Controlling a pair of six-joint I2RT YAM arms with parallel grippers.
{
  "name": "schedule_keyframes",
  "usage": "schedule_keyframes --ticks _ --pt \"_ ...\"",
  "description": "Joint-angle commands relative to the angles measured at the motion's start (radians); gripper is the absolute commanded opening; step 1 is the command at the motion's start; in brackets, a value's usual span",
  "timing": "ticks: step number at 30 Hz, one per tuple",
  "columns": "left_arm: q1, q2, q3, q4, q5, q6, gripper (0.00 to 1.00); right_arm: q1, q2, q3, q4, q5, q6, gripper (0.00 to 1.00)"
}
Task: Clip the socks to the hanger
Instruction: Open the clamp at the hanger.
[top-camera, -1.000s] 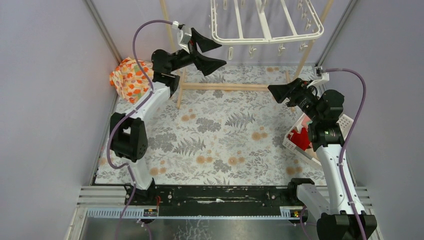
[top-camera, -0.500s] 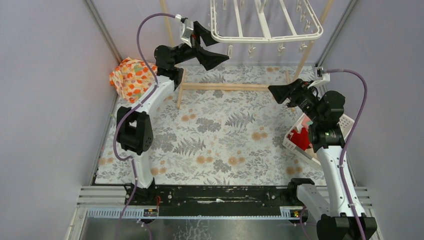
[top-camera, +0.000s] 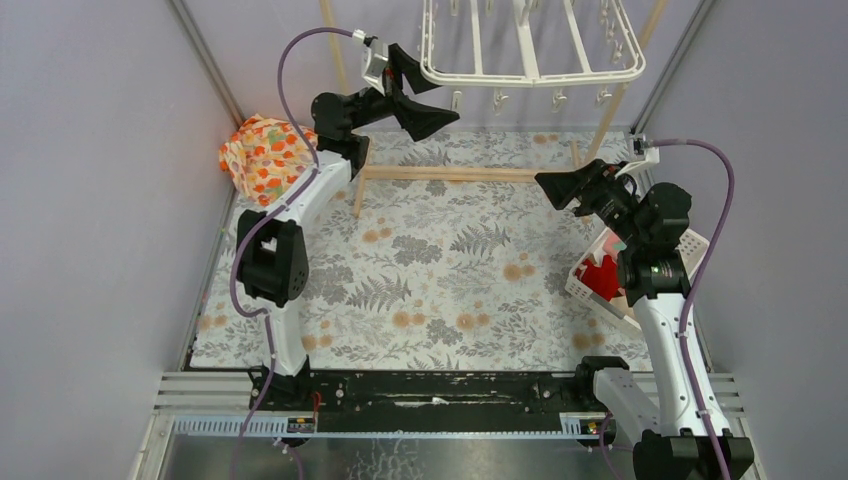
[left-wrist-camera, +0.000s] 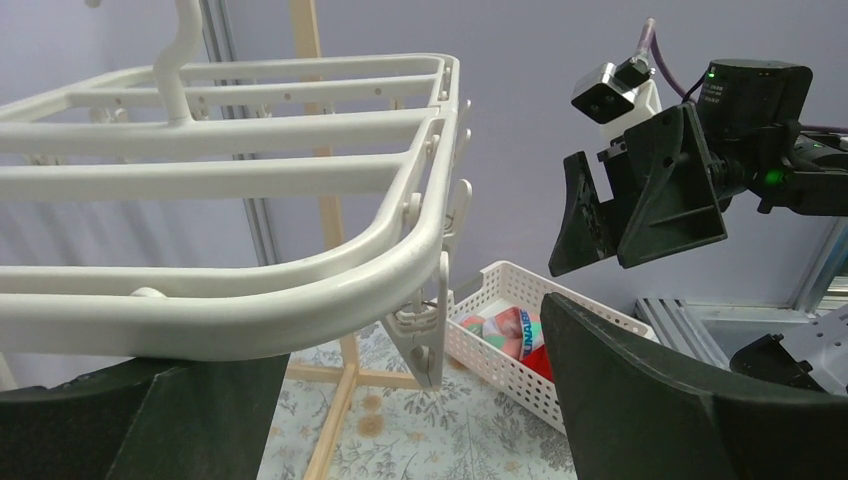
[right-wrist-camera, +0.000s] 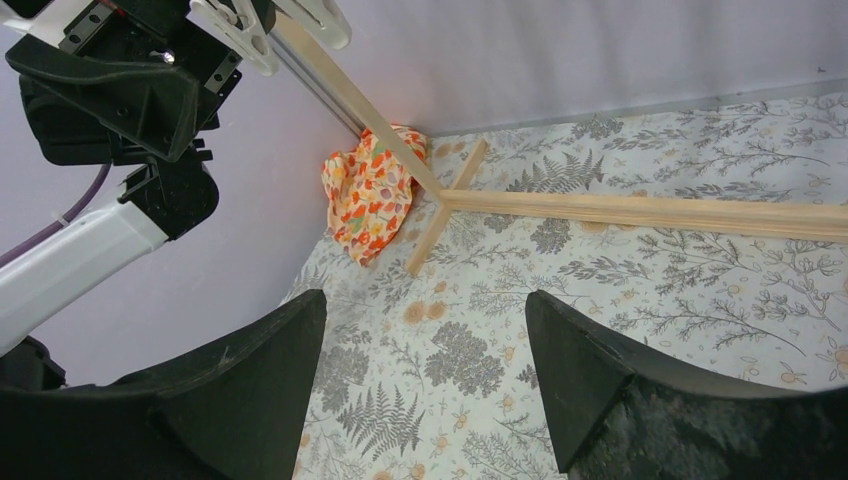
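Lilac-grey walls on three sides. Tabletop (top-camera: 440, 270) covered w/ pale cloth, grey fern + orange flower print.

Hanger (top-camera: 540, 78): white frame, hung high at far centre, above light wooden stand (top-camera: 460, 173). Row of small clips dangles along its near rim.

L gripper (top-camera: 447, 102): raised at hanger's near-left corner, jaws wide apart, nothing gripped. Wrist view: curved corner rim passes just over one finger (left-wrist-camera: 150, 420); whether they touch, can't tell. One clip (left-wrist-camera: 425, 340) hangs from that corner in the gap between the two fingers, touching neither.

R gripper (top-camera: 548, 190): mid-air over right side of table, pointing left, jaws apart, empty. Well apart from hanger, lower and to its near-right. Its wrist view looks down across the print cloth to the stand's foot bar and a flowered cloth bundle (top-camera: 262, 155) in far-left corner.

Socks: red sock (top-camera: 603, 275) lies in white slatted basket (top-camera: 690, 245) at right table edge, partly behind R arm, on near-right of R gripper. L wrist view shows pink sock (left-wrist-camera: 508, 330) w/ teal patch + lettering in same basket, touching the red one. Both well apart from L gripper and from the clips. Rest of basket hidden by arm.
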Motion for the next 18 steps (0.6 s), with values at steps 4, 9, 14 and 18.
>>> schedule_keyframes --ticks 4,9,14,18 --pt "-0.027 0.044 0.064 0.083 -0.001 -0.032 0.99 0.003 -0.029 0.028 -0.009 -0.027 -0.018 0.81" --pt "-0.043 0.072 0.088 0.098 -0.007 -0.049 0.99 0.003 -0.036 0.03 -0.032 -0.024 -0.034 0.81" --pt "-0.047 0.073 0.101 0.09 -0.007 -0.043 0.99 0.003 -0.035 0.019 -0.029 -0.029 -0.035 0.81" --pt "-0.046 0.057 0.101 0.07 -0.007 -0.023 0.99 0.002 -0.03 0.011 -0.017 -0.03 -0.029 0.81"
